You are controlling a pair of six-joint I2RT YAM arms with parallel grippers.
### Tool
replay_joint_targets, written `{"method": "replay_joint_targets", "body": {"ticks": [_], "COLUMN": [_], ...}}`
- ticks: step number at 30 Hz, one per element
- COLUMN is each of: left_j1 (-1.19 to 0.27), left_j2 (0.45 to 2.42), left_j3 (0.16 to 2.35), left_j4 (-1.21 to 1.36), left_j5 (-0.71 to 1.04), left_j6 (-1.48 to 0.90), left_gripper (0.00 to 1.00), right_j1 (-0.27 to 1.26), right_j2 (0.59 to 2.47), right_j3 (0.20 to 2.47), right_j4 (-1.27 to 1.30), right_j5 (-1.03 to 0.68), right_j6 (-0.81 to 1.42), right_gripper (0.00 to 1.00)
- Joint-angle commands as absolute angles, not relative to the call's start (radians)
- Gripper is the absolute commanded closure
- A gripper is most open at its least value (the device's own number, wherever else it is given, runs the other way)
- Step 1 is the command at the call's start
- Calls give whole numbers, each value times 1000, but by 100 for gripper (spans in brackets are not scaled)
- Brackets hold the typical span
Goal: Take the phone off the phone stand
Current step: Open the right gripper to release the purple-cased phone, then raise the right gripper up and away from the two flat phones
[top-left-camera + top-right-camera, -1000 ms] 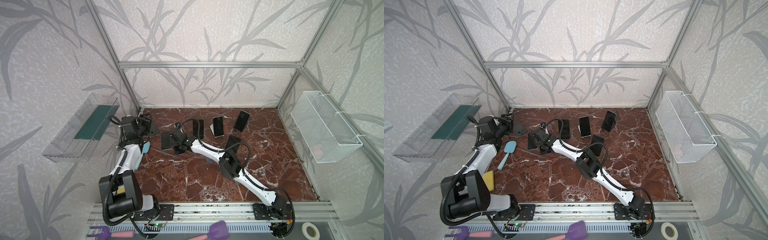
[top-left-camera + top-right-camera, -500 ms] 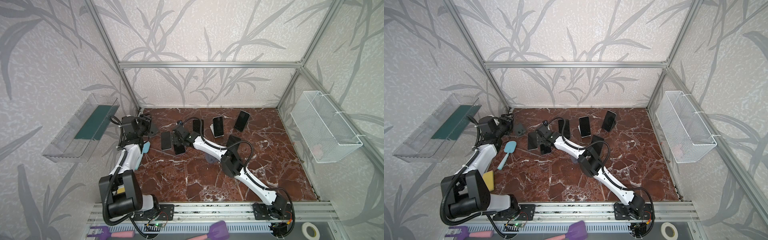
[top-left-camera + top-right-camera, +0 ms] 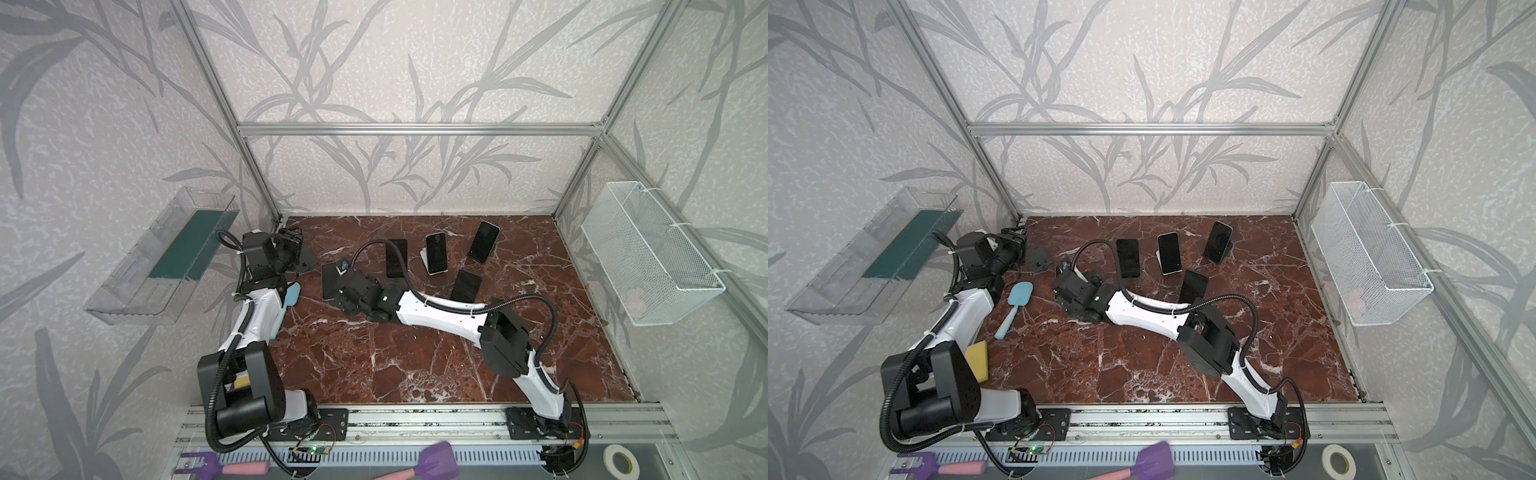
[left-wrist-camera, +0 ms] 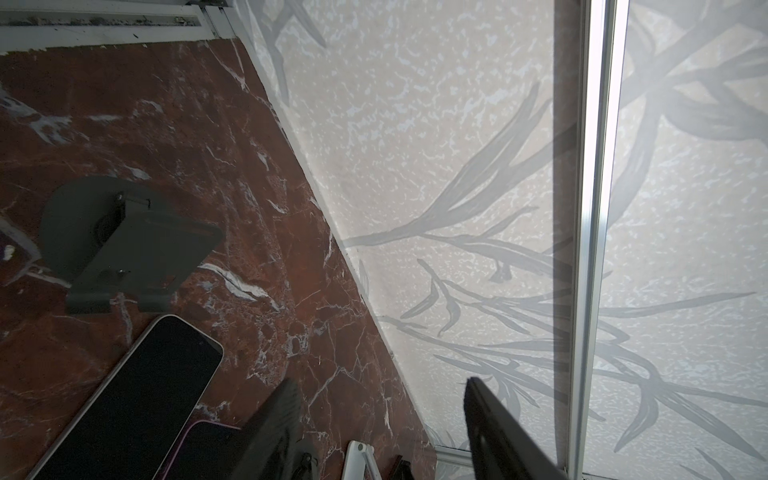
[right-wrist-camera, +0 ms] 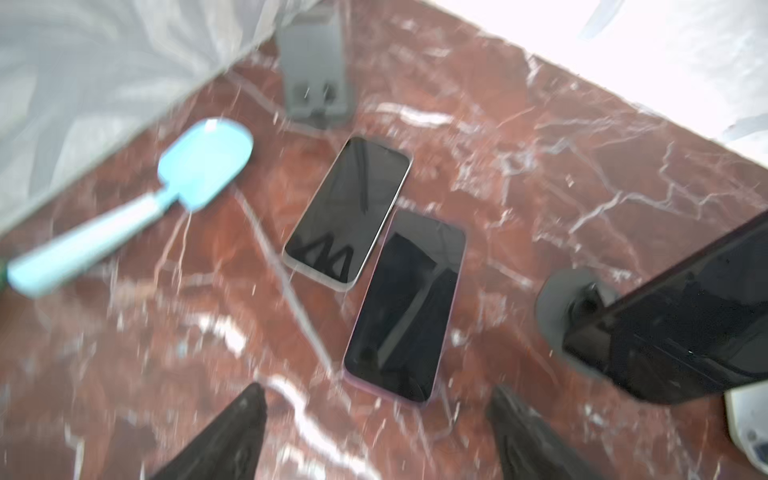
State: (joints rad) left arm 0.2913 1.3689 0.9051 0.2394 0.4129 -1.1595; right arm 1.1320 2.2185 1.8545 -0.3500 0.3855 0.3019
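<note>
Two phones lie flat side by side on the marble, a silver-edged phone (image 5: 349,214) and a pink-edged phone (image 5: 405,307). Just beyond them stands an empty grey phone stand (image 5: 313,70) (image 3: 305,262). My right gripper (image 5: 379,392) (image 3: 338,286) hovers over the near end of the pink-edged phone, open and holding nothing. In both top views it covers most of that phone. The left gripper (image 4: 382,384) (image 3: 291,243) is open and empty near the back left corner, beside the empty stand (image 4: 137,245). A black phone (image 5: 681,328) leans on a round-based stand (image 5: 557,307) close by.
Three more phones rest on stands behind the right arm: (image 3: 436,253), (image 3: 483,242), (image 3: 465,286). A light blue spatula (image 3: 1017,299) lies by the left arm and a yellow sponge (image 3: 978,359) near its base. A clear shelf (image 3: 158,257) and a wire basket (image 3: 648,257) hang on the side walls.
The right gripper's jaws have widened, and the pink-edged phone now lies free beside the silver-edged one. The right gripper has risen well above them. The left arm has stayed put.
</note>
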Motion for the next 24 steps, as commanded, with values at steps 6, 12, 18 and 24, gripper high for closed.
{"method": "replay_joint_targets", "body": {"ticks": [6, 12, 18, 24], "left_j1": [299, 299, 300, 300], "left_j2": [1354, 1351, 1350, 1360], "left_j3": [899, 898, 895, 898], "left_j4": [254, 258, 259, 262], "left_j5": [417, 417, 413, 423], "left_j6": [-1164, -1164, -1160, -1162], "left_gripper": [37, 36, 36, 36], "right_j1": [1120, 1109, 1084, 1065], "right_j2": [2267, 2339, 2435, 2485], "right_j3": [1771, 1821, 1942, 2011], "right_j4": [-435, -463, -503, -521], "right_j5": [364, 410, 463, 471], "right_j6": [267, 280, 291, 291], "right_gripper": [13, 11, 12, 12]}}
